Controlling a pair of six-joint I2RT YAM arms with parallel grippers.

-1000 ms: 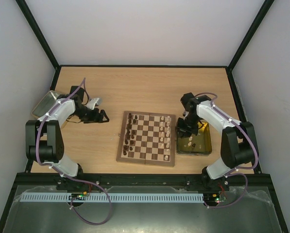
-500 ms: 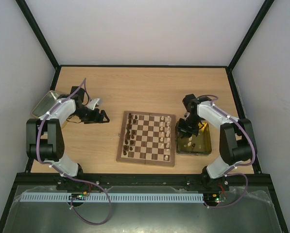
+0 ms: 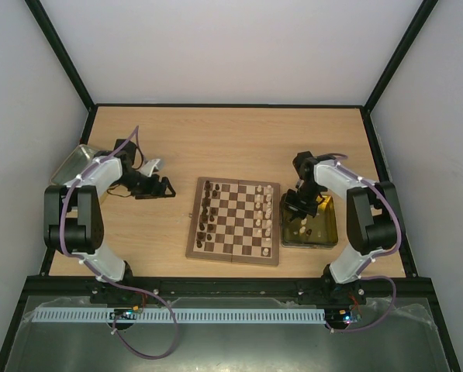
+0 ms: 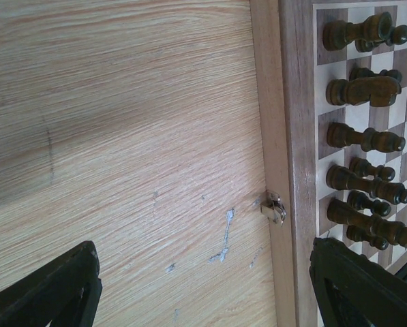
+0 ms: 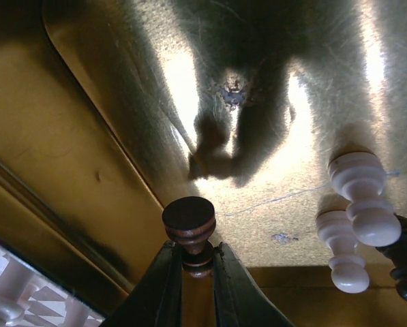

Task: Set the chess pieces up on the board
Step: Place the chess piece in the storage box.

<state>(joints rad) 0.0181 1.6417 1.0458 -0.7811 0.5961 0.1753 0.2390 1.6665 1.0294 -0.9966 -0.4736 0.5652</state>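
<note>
Pale wooden surface point(image 3: 239, 139) inside white walls point(image 3: 215, 46). Near centre: the board point(image 3: 231, 258), dark chess pieces point(image 3: 207, 209) along its left side, pale along its right. Just right: a yellowish tray point(image 3: 332, 229) holding loose pale pieces point(image 5: 363, 197); over it the right gripper point(image 5: 193, 269) pinches a dark piece point(image 5: 189, 219), body hidden between the fingers point(image 5: 166, 283). Farther left: left gripper point(image 3: 165, 187) spread; grey tray point(image 3: 67, 166) partly behind its arm.

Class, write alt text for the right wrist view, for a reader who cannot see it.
The right gripper holds a dark brown chess piece over a yellowish tray. Two cream pieces and another dark piece sit in it at right.
</note>
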